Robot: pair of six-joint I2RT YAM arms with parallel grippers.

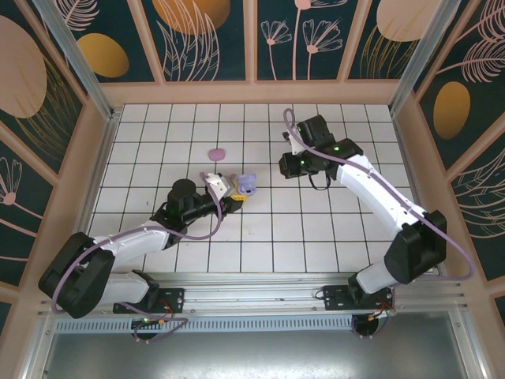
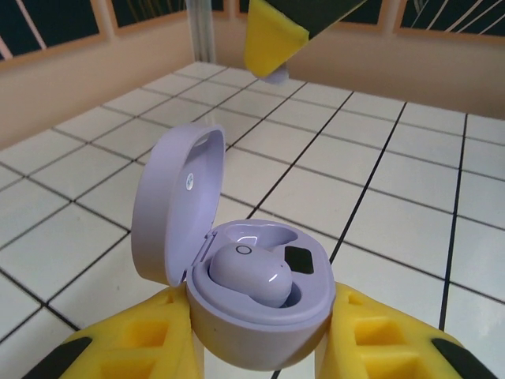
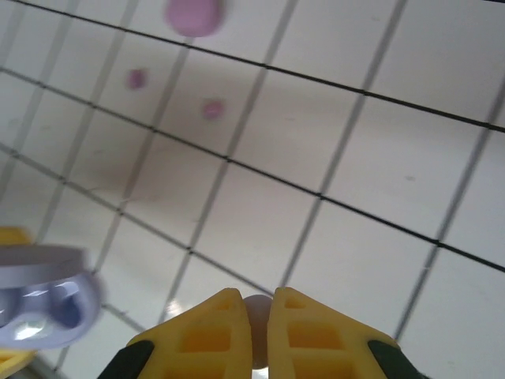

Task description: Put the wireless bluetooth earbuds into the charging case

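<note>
— While the right gripper has its fingers pinched almost together on one lavender earbud, how should that bud be treated?
— As a light, hard, glossy pebble, likely to squirt out under a firm squeeze. Hold it across its broad flanks with light force.
— Where does it seat?
— In the lavender charging case, lid up, clamped at its base between the left gripper's narrowly set fingers. A seated earbud occupies the near well; the other well looks vacant.
— Other parts?
— A pink earbud and a second pink earbud lie loose on the surface, near the pink case.
— Hazard?
— The lavender case is smooth and rounded, with a thin hinged lid. Press straight down, or it may twist in the hold.
</note>
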